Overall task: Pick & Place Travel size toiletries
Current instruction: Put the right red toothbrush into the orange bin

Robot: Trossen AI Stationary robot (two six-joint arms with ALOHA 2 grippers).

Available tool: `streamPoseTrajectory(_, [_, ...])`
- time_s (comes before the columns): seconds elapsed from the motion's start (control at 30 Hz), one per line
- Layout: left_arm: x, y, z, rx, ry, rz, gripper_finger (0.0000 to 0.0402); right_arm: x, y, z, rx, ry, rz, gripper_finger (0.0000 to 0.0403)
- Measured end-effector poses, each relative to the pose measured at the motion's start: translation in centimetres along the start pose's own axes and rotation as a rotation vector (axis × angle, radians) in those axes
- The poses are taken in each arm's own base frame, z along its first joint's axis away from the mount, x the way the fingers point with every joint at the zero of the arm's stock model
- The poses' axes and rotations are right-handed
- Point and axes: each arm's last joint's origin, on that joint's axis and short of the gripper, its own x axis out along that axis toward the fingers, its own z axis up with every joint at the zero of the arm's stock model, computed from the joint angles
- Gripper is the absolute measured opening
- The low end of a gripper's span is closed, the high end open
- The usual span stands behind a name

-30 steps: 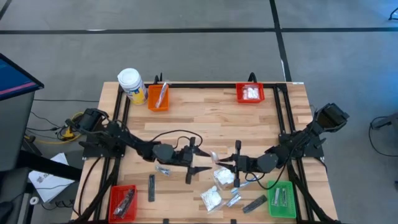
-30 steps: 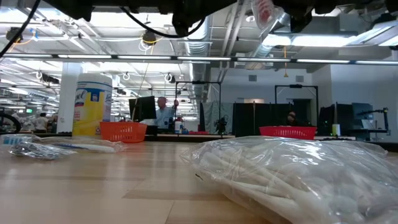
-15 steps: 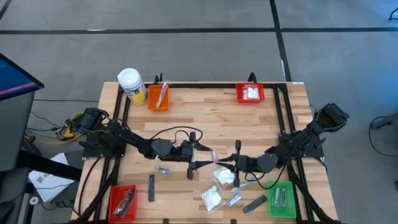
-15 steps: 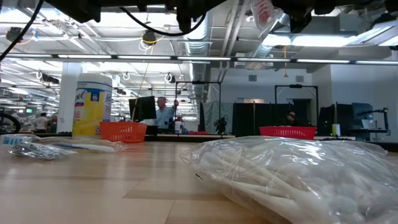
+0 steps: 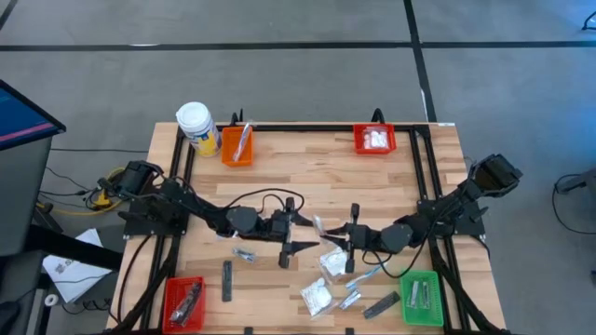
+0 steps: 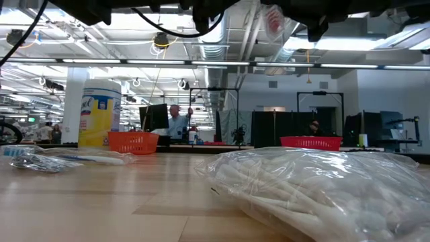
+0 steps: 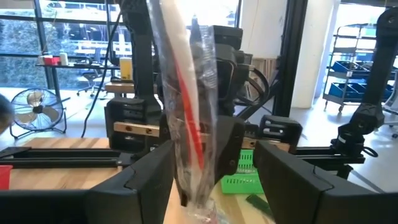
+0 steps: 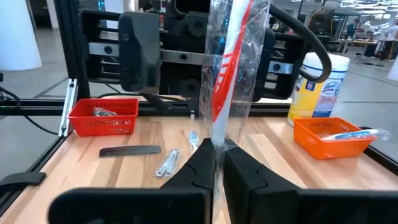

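Observation:
A clear-wrapped red-and-white toothbrush [image 5: 319, 227] is held above the table's middle by my right gripper [image 5: 335, 238], which is shut on it. My left gripper [image 5: 305, 233] faces it from the left, open. In the left wrist view the packet [image 7: 186, 93] stands between the spread fingers [image 7: 143, 180] without visibly touching them. White puffy packets [image 5: 333, 263], dark grey bars [image 5: 227, 281], silvery sachets [image 5: 245, 253] and another toothbrush [image 5: 368, 274] lie on the wood. One puffy packet [image 6: 322, 188] fills the low view's foreground. My right gripper pinches one end of the clear wrapper [image 8: 217, 134] between its two shut fingers [image 8: 242, 165]. It comes about level from the table's right, with the fingers across the packet's length. The packet [image 8: 227, 62] runs upward past the fingertips, lifted clear of the table.
Orange bin [image 5: 237, 145] and yellow jar [image 5: 196, 126] stand at the far left. A red bin [image 5: 374, 140] is at the far right, another red bin [image 5: 183, 302] at the near left, and a green bin [image 5: 421, 296] at the near right. Black rails [image 5: 307, 127] frame the table.
My left gripper has barely moved and stays open. My right gripper has carried the packet a little toward the left, so the packet now stands between the left fingers.

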Motion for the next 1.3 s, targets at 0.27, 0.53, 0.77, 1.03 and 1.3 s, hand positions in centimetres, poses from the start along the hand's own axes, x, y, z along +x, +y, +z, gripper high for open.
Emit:
streamPoseTrajectory(0.27, [0.2, 0.9, 0.0, -0.016, -0.001, 0.025, 0.0214, 0.2, -0.4, 0.0, 0.003, -0.002, -0.014, 0.0009])
streamPoseTrajectory(0.53, [0.2, 0.9, 0.0, -0.016, 0.0, 0.025, 0.0214, 0.5, -0.8, 0.1, 0.006, -0.004, -0.032, 0.0009])
streamPoseTrajectory(0.77, [0.2, 1.2, 0.0, -0.021, 0.0, 0.035, 0.0214, 0.7, -1.1, 0.1, 0.008, -0.005, -0.042, 0.001])
streamPoseTrajectory(1.03, [0.5, 2.3, -0.2, -0.059, 0.004, 0.067, 0.0212, 0.9, -1.3, 0.1, 0.009, -0.005, -0.049, 0.001])
streamPoseTrajectory(1.3, [0.6, 2.2, -0.7, -0.058, 0.016, 0.036, 0.013, 0.8, -1.3, 0.1, 0.008, -0.004, -0.049, 0.0012])
